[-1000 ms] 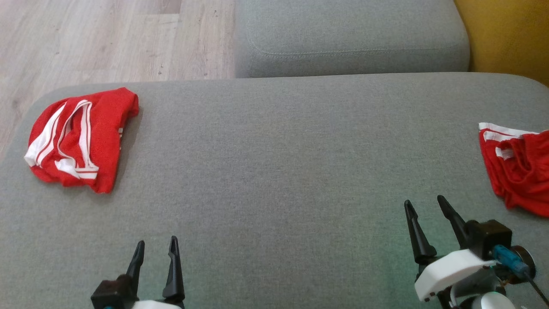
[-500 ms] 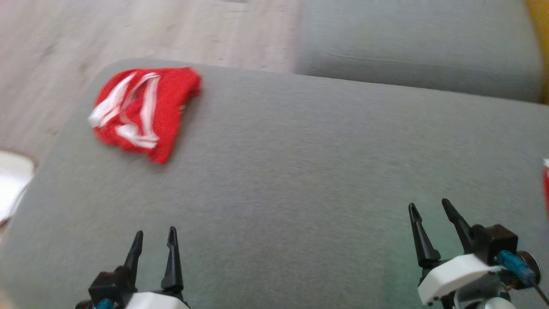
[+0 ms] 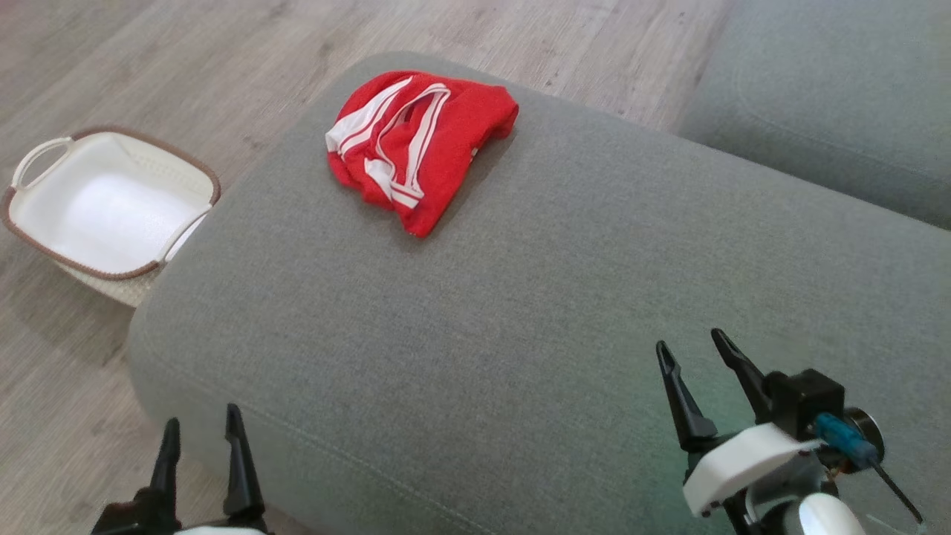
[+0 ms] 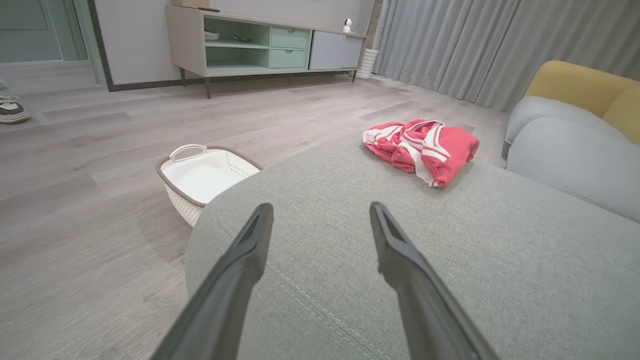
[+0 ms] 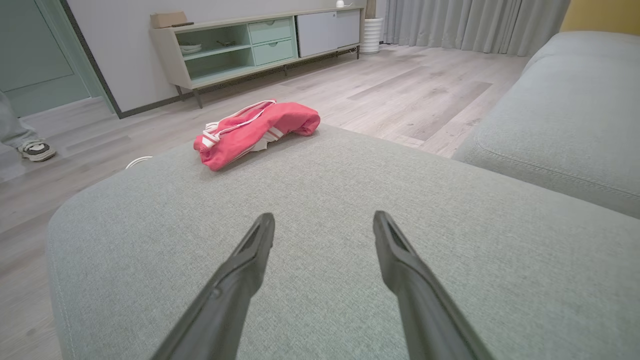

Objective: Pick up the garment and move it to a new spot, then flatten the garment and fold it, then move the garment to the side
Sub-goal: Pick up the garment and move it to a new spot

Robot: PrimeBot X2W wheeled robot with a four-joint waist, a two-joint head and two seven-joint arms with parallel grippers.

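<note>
A crumpled red garment (image 3: 420,143) with white stripes lies near the far left corner of the grey sofa seat (image 3: 565,312). The left wrist view has the garment (image 4: 425,150) ahead and to the right; the right wrist view has it (image 5: 255,130) ahead and to the left. My left gripper (image 3: 202,431) is open at the lower left, over the seat's near edge, holding nothing. Over the seat at the lower right, my right gripper (image 3: 691,348) is open and empty. Both are far from the garment.
A white basket (image 3: 108,208) with a brown rim stands on the wooden floor left of the sofa. A second grey cushion (image 3: 832,111) lies at the upper right. A person's shoe (image 5: 37,149) rests on the floor far off, near a low cabinet (image 4: 265,45).
The camera has swung left: the basket and floor have come into view, and a second red garment at the right has left it. Both grippers stay open.
</note>
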